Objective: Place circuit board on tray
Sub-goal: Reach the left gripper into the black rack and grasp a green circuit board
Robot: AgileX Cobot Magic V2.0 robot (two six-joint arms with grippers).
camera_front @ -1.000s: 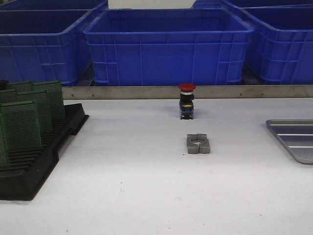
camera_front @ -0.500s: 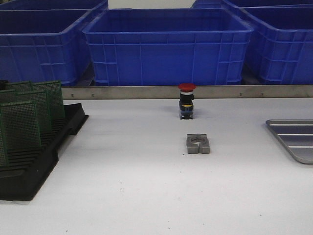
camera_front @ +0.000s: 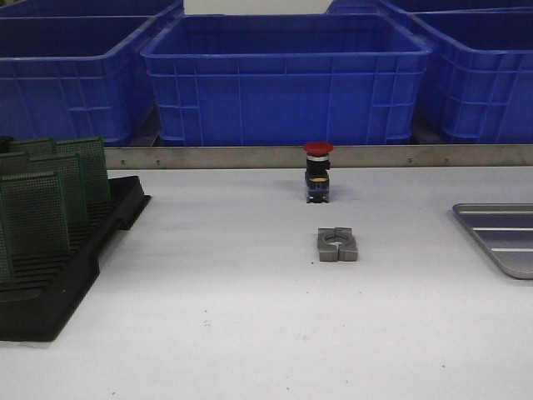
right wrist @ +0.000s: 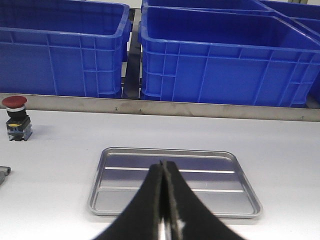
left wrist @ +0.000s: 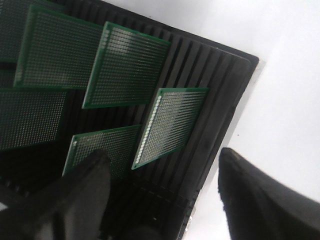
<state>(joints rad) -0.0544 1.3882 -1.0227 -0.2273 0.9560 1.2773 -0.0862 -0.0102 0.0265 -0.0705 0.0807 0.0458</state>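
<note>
Two grippers: left gripper (left wrist: 162, 200) partly open above circuit boards (left wrist: 170, 125); right gripper (right wrist: 164, 200) closed, empty.

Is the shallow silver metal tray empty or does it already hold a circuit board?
Empty. The right wrist view shows the shallow silver metal tray with a bare ribbed floor; no green board lies in it.

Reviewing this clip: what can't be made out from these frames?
- Front view: neither arm appears; the tray is cut off by the right edge, the black rack by the left edge.
- Left wrist view: the open left pincer hangs over the rack; its finger covers part of one circuit board, and other boards run off the edge.
- Right wrist view: the shut right pincer covers the tray's near rim.
</note>
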